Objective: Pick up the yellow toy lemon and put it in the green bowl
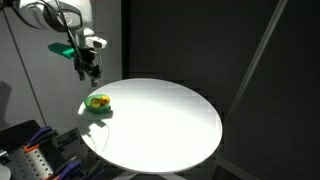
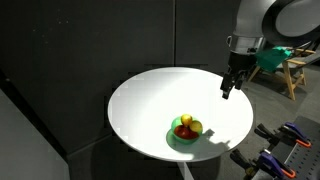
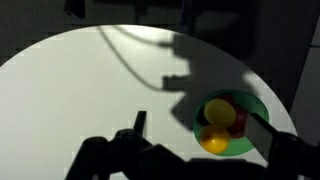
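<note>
Lemon's in the bowl, so this one looks pretty much done to me.

The yellow toy lemon (image 2: pixel 196 126) sits inside the green bowl (image 2: pixel 186 143) beside a red toy piece (image 2: pixel 184 131), close to the white table's (image 2: pixel 140 105) edge. My gripper (image 2: pixel 228 92) hangs above the tabletop, apart from the bowl, spread open with nothing in it. The wrist view looks down into the bowl, and only the exterior views show me raised clear.
</note>
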Tool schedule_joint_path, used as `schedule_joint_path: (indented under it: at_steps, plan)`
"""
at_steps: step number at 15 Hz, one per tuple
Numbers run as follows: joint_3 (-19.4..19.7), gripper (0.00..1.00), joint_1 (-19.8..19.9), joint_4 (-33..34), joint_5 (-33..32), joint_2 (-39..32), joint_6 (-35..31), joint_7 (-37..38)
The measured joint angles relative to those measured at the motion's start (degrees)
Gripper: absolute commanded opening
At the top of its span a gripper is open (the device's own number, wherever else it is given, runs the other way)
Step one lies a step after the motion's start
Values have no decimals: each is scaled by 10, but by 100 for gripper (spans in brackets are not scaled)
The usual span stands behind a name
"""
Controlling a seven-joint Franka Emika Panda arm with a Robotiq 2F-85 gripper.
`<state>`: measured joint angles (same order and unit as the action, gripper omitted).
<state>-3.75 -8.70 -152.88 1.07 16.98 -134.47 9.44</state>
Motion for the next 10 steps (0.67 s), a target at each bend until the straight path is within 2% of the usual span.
schedule_joint_path:
  at_steps: [10]
  plan:
    - [3,100,23,-3,5,66,110,-15]
